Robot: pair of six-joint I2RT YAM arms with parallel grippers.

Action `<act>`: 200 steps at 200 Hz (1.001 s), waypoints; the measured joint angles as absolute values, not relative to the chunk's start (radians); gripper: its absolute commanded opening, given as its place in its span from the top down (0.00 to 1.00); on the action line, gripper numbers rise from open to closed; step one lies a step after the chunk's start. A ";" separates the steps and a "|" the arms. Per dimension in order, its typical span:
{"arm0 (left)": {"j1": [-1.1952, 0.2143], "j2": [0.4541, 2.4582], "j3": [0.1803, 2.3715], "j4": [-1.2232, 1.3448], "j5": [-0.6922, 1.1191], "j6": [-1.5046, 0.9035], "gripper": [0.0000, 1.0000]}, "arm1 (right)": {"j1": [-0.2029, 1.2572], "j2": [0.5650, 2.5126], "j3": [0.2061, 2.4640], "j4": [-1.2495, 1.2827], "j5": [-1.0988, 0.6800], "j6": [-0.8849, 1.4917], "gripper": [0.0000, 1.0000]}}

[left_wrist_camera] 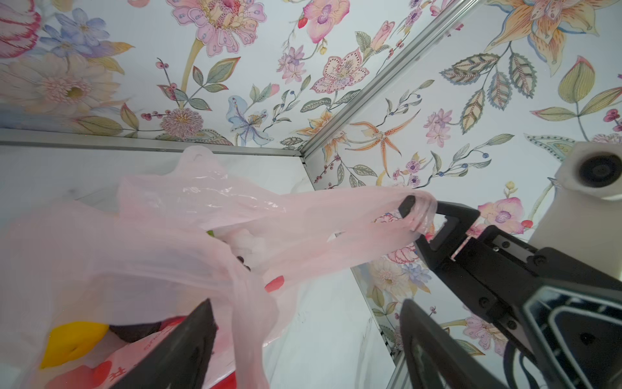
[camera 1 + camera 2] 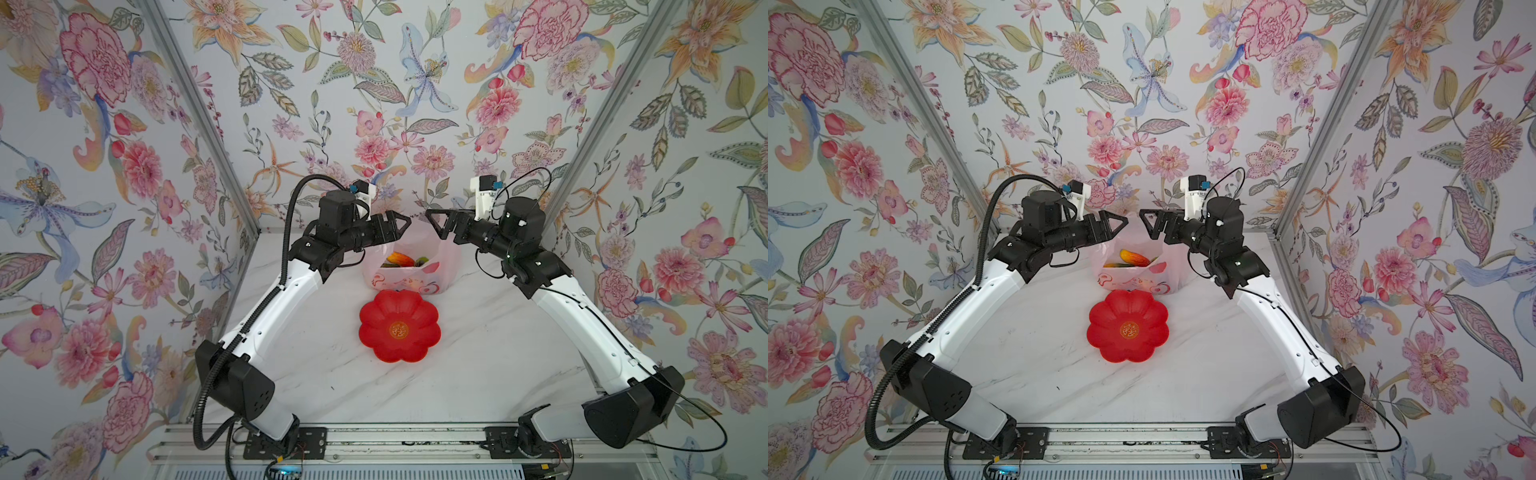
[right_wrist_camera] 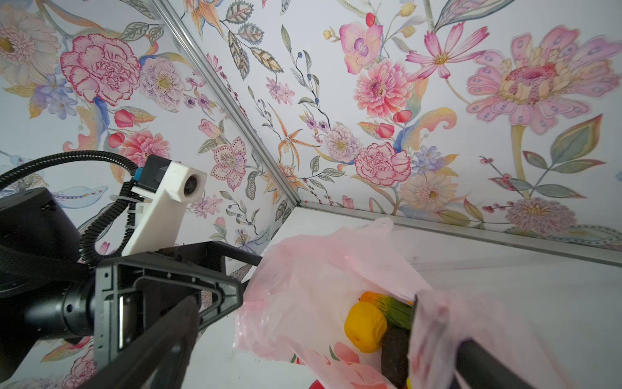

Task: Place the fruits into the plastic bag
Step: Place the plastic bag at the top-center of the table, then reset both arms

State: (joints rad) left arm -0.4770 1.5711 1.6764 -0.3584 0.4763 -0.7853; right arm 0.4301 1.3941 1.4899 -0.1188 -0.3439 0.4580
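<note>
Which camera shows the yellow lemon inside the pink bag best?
The right wrist view: the lemon sits unobstructed in the plastic bag's open mouth. The left wrist view shows it only partly, cut off by the bag's film. In both top views it is too small to pick out.

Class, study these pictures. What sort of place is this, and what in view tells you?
Most likely a robot test cell, not a home: left arm and right arm bolted to a metal rail, floral walls boxing a marble-look table, toy fruits in a plastic bag as props.
</note>
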 measured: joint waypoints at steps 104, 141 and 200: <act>-0.477 1.521 1.937 -0.876 0.118 -0.499 0.01 | 0.430 1.344 1.703 -0.780 -0.060 0.435 0.01; -0.477 1.474 1.893 -0.929 0.072 -0.478 0.01 | 0.420 1.329 1.713 -0.925 -0.050 0.461 0.01; -0.477 1.335 1.764 -0.912 0.062 -0.484 0.01 | 0.418 1.179 1.701 -0.980 -0.033 0.493 0.01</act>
